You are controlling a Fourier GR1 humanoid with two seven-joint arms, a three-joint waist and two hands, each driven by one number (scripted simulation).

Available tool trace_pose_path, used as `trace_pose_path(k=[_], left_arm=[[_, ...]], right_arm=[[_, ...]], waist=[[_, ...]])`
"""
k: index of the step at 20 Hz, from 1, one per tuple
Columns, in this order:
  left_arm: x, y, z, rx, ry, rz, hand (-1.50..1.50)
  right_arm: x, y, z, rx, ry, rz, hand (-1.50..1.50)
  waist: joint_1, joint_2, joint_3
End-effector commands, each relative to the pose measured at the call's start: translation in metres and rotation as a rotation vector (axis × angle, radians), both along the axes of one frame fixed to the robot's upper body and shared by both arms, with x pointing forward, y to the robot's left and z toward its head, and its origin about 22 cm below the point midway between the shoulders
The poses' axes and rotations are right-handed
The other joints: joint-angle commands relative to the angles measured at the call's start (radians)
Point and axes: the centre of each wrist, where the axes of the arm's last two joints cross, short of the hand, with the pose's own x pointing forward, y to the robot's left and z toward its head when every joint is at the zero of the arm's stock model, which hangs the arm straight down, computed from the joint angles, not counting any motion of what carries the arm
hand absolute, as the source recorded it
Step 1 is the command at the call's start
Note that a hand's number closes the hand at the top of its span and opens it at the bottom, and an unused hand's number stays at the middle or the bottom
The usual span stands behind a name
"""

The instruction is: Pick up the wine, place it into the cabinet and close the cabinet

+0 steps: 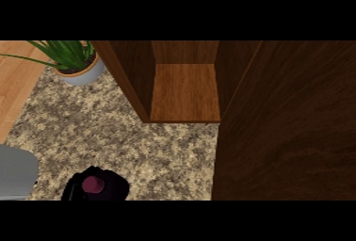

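At the lower left of the frame a black hand (pixel 95 184) is curled round the wine (pixel 93 184), whose dark red top shows between the fingers, over the speckled bench (pixel 139 141). The open cabinet (pixel 184 92) stands upper centre, its door (pixel 292 132) swung right. A plant (pixel 73 61) sits upper left.

You see 1 grey object (pixel 15 172) at the lower left edge, a smooth, rounded, plain shell. Beside it you see 1 black hand (pixel 97 186), glossy and dark, with bulky rounded segments. No cables, screws or markings show on either.
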Motion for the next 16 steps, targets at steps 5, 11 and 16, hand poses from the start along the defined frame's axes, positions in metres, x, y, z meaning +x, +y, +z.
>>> trace_pose_path(k=[5, 11, 16], left_arm=[[0.015, -0.028, 0.051, -0.068, -0.114, -0.086, 1.5], [0.01, -0.043, 0.094, -0.078, -0.134, -0.065, 1.5], [0.039, -0.071, 0.145, -0.099, -0.155, -0.106, 1.5]], right_arm=[[0.014, 0.0, -0.004, 0.026, 0.014, 0.014, -1.5], [0.003, -0.015, -0.017, 0.01, 0.008, -0.005, -1.5], [0.009, -0.006, -0.009, 0.009, 0.012, 0.014, -1.5]], waist=[[0.006, 0.002, -0.004], [0.001, 0.002, -0.004], [0.001, 0.003, -0.004]])
